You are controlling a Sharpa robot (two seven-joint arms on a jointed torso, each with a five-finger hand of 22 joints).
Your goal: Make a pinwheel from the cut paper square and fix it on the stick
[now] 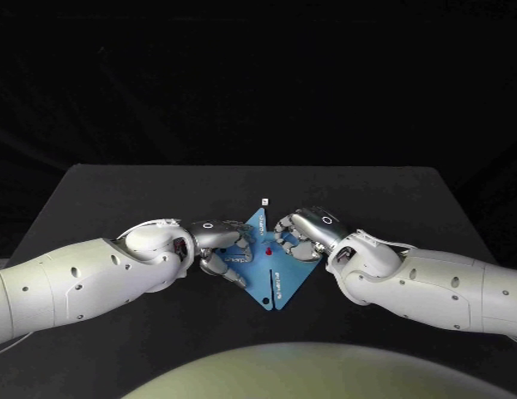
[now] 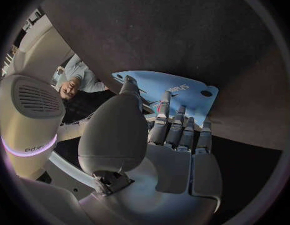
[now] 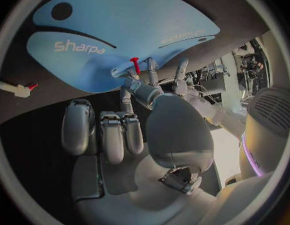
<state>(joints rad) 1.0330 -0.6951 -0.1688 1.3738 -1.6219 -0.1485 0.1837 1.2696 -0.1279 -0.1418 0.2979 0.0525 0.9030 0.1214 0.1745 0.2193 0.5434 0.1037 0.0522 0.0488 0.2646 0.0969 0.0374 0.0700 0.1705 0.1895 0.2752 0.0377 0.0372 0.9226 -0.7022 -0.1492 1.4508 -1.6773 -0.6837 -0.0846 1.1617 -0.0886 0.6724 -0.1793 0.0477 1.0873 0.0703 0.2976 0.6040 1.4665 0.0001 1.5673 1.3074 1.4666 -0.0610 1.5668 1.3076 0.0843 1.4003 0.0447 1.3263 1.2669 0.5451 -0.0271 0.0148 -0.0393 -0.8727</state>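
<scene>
Overhead light falls on the matte black table (image 1: 115,199). Soft highlights sit on the silver left hand (image 1: 217,239) and silver right hand (image 1: 307,230); the blue cut paper square (image 1: 271,281) between them is evenly lit. Wrist views bend straight edges.

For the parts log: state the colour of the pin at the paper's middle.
Red; the pin shows best in the right wrist view.

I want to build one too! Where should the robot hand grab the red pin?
Probably by its thin shaft: the red pin stands upright on the blue paper with its wide end down, while the fingertips of the right robot hand crowd its upper tip.
</scene>
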